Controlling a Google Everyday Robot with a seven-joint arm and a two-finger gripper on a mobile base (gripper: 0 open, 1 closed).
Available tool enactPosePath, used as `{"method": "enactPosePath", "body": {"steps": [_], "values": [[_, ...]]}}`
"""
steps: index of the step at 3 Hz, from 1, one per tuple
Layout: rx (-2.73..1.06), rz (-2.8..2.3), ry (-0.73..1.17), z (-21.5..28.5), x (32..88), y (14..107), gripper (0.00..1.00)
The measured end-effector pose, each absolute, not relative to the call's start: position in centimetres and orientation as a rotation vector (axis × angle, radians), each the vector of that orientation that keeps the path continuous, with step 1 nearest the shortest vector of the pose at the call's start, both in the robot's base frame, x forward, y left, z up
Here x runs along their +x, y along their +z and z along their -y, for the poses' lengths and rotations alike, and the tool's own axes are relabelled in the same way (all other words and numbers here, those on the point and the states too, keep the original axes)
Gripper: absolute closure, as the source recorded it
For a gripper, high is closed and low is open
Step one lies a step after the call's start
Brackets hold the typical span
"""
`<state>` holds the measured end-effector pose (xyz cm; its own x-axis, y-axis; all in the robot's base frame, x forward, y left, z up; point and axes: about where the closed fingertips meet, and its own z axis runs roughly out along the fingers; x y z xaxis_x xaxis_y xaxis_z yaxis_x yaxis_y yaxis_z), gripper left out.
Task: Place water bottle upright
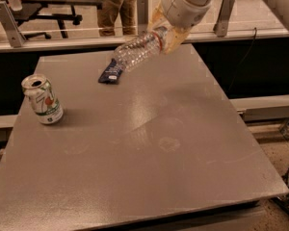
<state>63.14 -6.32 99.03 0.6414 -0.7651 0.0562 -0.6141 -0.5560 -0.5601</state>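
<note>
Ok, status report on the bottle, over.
Hand over far side of table, shut on water bottle neck. Bottle airborne, tilted. Snack wrapper close by, soda can well clear.

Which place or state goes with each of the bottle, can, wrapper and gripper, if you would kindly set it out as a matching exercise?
Things:
1. bottle
2. can
3. wrapper
4. gripper

Places or states:
A. standing upright at the left of the table
B. shut on something, above the table's far edge
C. tilted, held off the table
D. lying flat on the table's far part

Pairs: 1-C, 2-A, 3-D, 4-B
</note>
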Motion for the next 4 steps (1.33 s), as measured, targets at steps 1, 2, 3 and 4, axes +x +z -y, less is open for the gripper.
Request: {"method": "enactPosePath", "body": {"steps": [1,2,3,4], "values": [[-2.32,-0.757,-0.578,5.0,63.1,100.2,1.0],[-2.263,-0.48,-0.774,3.8,63.4,101.1,1.0],[-2.209,-0.32,-0.917,3.1,63.8,101.1,1.0],[-2.148,-0.192,-1.035,2.5,63.8,101.0,1.0]]}}
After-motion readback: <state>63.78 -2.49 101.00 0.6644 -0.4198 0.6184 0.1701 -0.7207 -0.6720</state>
